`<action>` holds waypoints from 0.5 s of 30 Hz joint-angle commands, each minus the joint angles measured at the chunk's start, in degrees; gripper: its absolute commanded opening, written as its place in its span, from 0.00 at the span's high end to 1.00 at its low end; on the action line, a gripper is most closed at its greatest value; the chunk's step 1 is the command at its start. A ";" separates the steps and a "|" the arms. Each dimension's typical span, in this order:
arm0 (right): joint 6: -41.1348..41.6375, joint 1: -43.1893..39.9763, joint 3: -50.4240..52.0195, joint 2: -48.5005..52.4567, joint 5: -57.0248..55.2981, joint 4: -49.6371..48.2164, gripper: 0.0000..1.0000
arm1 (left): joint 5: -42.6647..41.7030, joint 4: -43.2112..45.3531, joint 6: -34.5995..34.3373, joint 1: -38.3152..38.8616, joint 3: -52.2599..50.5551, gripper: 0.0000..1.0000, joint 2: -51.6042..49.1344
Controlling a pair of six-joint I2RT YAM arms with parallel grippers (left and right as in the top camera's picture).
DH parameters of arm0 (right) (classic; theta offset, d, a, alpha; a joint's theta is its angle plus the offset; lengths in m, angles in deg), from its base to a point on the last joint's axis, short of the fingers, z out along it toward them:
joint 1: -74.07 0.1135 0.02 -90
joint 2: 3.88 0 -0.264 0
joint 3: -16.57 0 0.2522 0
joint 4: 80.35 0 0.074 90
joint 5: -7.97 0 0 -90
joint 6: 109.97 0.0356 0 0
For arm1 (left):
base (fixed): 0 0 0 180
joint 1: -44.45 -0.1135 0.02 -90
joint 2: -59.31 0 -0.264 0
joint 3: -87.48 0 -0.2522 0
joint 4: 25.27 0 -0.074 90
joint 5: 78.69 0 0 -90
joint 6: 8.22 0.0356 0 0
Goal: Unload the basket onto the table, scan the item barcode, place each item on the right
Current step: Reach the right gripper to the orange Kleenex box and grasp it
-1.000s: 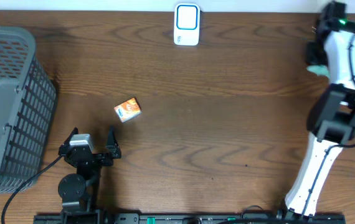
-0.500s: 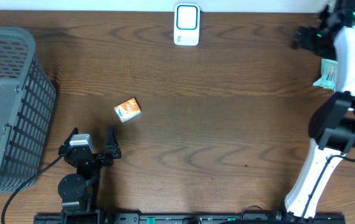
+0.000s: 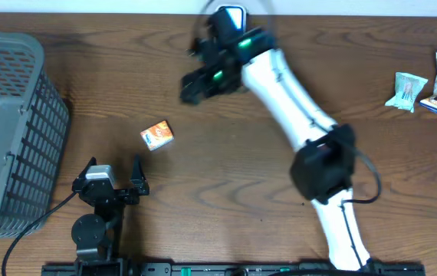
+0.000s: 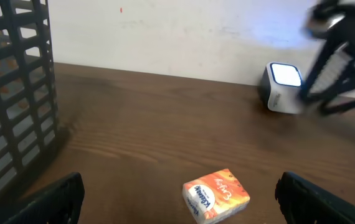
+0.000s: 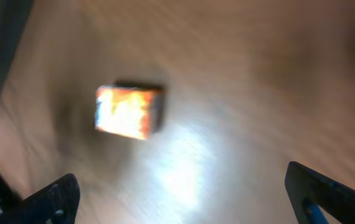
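Overhead | right gripper (image 3: 190, 84) is held spread wide, empty, near the table's (image 3: 226, 176) back edge | small orange box (image 3: 157, 136) is seen lying left of centre | box should be straddled squarely, barcode turned toward scanner (image 3: 230, 31)

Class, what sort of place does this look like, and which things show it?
Probably a mock shop checkout on a wooden table: a barcode scanner, a grey mesh basket, and a small orange box.
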 commanded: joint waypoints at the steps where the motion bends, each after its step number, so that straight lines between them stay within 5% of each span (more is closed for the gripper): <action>1: -2.23 6.25 0.37 4.92 -3.10 -1.68 0.05 | -0.15 -0.92 0.74 0.13 -1.55 0.02 0.26; 4: -2.21 8.46 0.37 7.34 -2.14 -2.45 0.15 | -0.15 -0.92 0.74 0.13 -1.55 0.02 0.26; 15: -1.49 10.86 0.37 14.03 2.08 -6.88 0.18 | -0.15 -0.92 0.74 0.13 -1.55 0.02 0.26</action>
